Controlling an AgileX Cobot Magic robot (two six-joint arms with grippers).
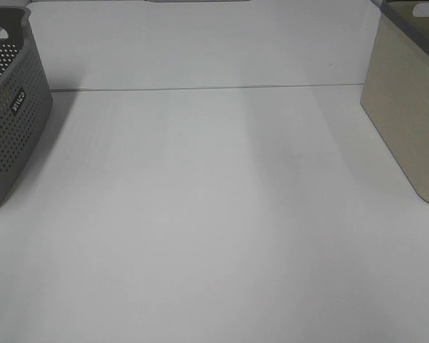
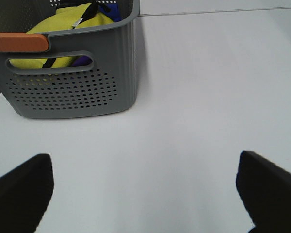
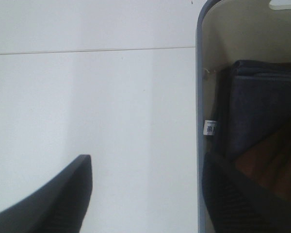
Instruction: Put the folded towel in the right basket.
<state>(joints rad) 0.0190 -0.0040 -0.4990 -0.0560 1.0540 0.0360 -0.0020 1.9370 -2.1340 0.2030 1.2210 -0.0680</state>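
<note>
The folded towel (image 3: 262, 107) is dark blue-grey and lies inside the beige right basket (image 3: 200, 73), with a white tag (image 3: 210, 127) at its edge. That basket stands at the right edge of the exterior view (image 1: 407, 121); its inside is hidden there. My right gripper (image 3: 145, 208) is open and empty, its jaws on either side of the basket's near wall. My left gripper (image 2: 145, 194) is open and empty above bare table, apart from the grey left basket (image 2: 72, 92). Neither gripper shows in the exterior view.
The grey perforated basket (image 1: 14, 136) stands at the left edge and holds yellow and blue cloth (image 2: 72, 24); an orange strip (image 2: 19, 42) lies on its rim. A brown patch (image 3: 271, 165) shows beside the towel. The white table (image 1: 214, 214) lies between the baskets.
</note>
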